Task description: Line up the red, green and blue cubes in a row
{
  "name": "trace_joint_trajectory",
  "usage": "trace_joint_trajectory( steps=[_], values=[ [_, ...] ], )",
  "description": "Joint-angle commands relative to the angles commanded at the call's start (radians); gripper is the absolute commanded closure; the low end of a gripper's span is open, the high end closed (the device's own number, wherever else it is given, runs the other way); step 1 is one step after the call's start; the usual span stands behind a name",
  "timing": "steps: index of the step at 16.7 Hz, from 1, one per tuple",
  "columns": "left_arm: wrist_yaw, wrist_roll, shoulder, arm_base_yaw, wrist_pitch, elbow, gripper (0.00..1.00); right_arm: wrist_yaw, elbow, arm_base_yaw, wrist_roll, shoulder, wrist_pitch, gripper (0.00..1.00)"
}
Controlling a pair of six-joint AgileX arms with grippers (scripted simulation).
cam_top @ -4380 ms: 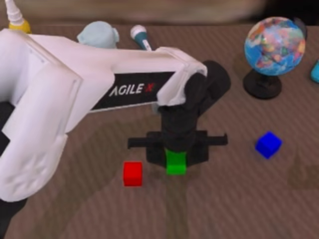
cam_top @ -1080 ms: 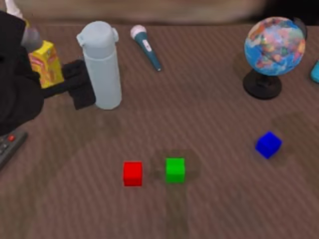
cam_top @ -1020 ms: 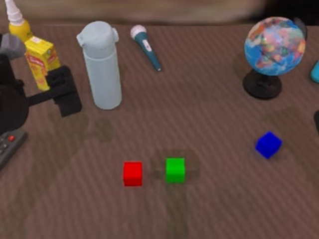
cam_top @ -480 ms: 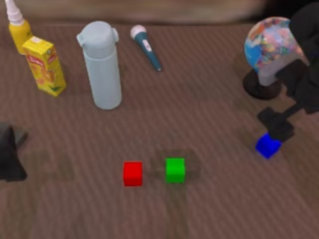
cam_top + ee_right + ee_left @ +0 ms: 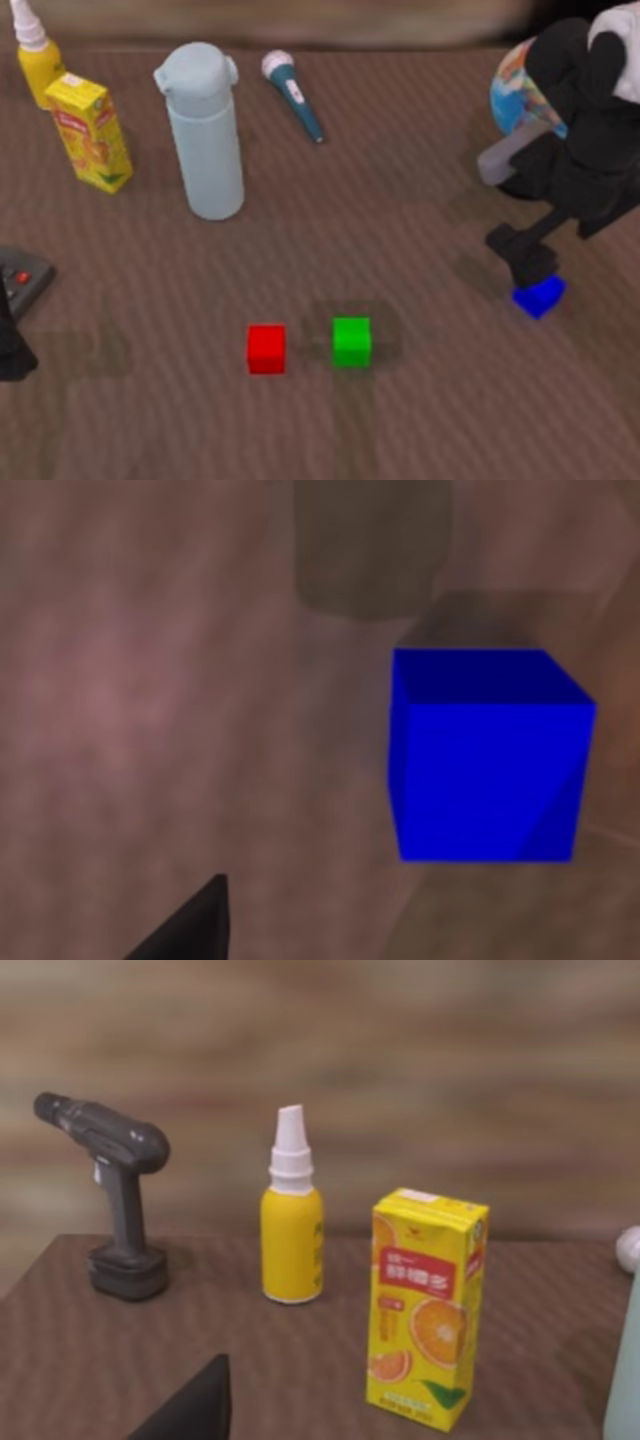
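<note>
Right gripper (image 5: 530,265) is over the table's right side at about 3 o'clock from centre, hanging directly above the small deep-blue cube (image 5: 540,297) and covering its upper edge in the top view. Cannot tell whether its fingers are spread or closed: the top view shows only a dark block, and the right wrist view catches just one dark finger tip (image 5: 190,925) at the frame edge. In that wrist view the blue cube (image 5: 485,755) sits on the brown table surface (image 5: 130,680), apart from the finger tip; it looks not yet gripped, though that is hard to confirm.

Small bright-red cube (image 5: 266,349) and small bright-green cube (image 5: 351,341) sit side by side near 6 o'clock of centre, a narrow gap between them, green on the 3 o'clock side of red. Blue cube is well apart from both, further toward 3 o'clock and slightly higher in the top view.

Left arm is parked at the table's left edge, about 8 o'clock; only a dark part of it (image 5: 12,345) shows, finger state unreadable. Left wrist view looks at a yellow orange-juice carton (image 5: 425,1305), a yellow squeeze bottle with white nozzle (image 5: 291,1215) and a dark grey power drill (image 5: 118,1200).
</note>
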Motion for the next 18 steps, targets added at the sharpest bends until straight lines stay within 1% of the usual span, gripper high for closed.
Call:
trace_joint_trajectory(
  steps=[6, 13, 18],
  values=[
    [0.000, 0.000, 0.000, 0.000, 0.000, 0.000, 0.00, 0.000, -0.010, -0.003, -0.001, 0.009, 0.017, 0.00],
    [0.000, 0.000, 0.000, 0.000, 0.000, 0.000, 0.00, 0.001, -0.134, 0.001, 0.003, 0.120, 0.258, 0.00],
    [0.000, 0.000, 0.000, 0.000, 0.000, 0.000, 0.00, 0.001, -0.144, 0.001, 0.003, 0.131, 0.275, 0.00]
  ],
)
